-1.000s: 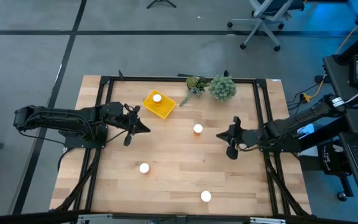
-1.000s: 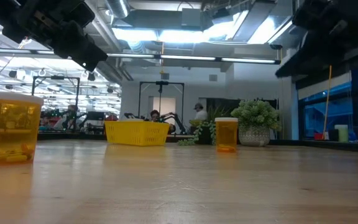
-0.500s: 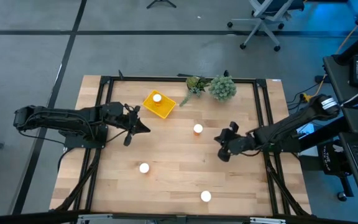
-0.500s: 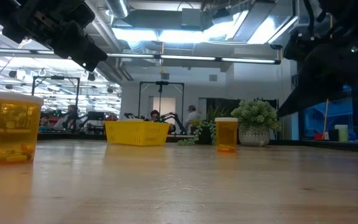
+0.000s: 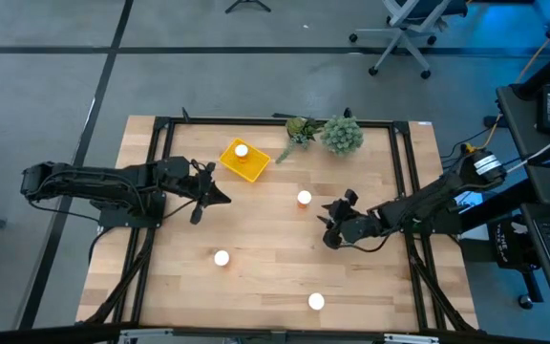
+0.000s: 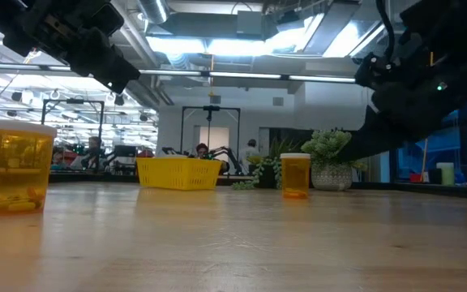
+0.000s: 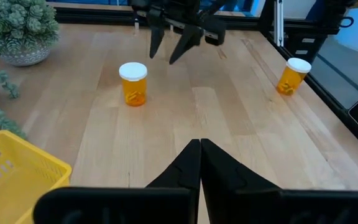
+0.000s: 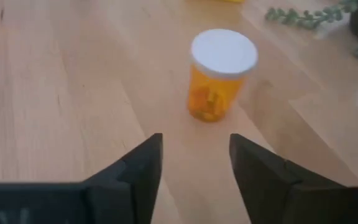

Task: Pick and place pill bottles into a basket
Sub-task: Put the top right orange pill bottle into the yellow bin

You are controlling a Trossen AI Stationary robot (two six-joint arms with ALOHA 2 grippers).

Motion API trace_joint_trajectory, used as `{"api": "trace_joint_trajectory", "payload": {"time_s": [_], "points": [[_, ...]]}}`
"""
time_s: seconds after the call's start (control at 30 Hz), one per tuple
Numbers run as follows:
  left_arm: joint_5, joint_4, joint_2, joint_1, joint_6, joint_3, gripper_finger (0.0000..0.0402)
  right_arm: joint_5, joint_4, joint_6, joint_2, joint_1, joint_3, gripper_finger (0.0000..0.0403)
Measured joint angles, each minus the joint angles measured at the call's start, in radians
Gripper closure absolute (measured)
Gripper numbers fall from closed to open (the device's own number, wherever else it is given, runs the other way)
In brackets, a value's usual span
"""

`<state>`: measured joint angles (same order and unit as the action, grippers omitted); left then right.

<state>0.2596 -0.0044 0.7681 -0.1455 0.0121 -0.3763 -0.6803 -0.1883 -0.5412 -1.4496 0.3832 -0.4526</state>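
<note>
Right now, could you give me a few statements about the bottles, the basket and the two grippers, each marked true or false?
1. One pill bottle sits in the yellow basket. True.
2. The right gripper is shut on a bottle. False: its jaws are open, holding nothing, with the nearest bottle just ahead of them.
3. The left gripper is shut. True.
4. Every bottle is lying on its side. False: those in view stand upright.

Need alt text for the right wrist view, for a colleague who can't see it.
The right gripper, fingers open, points at an upright orange pill bottle with a round white cap standing just ahead on the light wooden table; green plant sprigs lie beyond it.
</note>
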Motion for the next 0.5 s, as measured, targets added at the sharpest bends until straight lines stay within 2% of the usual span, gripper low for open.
{"api": "trace_joint_trajectory", "payload": {"time_s": [0.3, 0.5], "points": [[0.000, 0.000, 0.000, 0.000, -0.012, 0.000, 0.0394, 0.001, -0.041, -0.066, -0.042, -0.006, 0.000, 0.0143], [0.001, 0.000, 0.000, 0.000, -0.029, 0.000, 0.0399, 0.001, -0.041, -0.068, -0.040, -0.037, 0.000, 0.0119]]}}
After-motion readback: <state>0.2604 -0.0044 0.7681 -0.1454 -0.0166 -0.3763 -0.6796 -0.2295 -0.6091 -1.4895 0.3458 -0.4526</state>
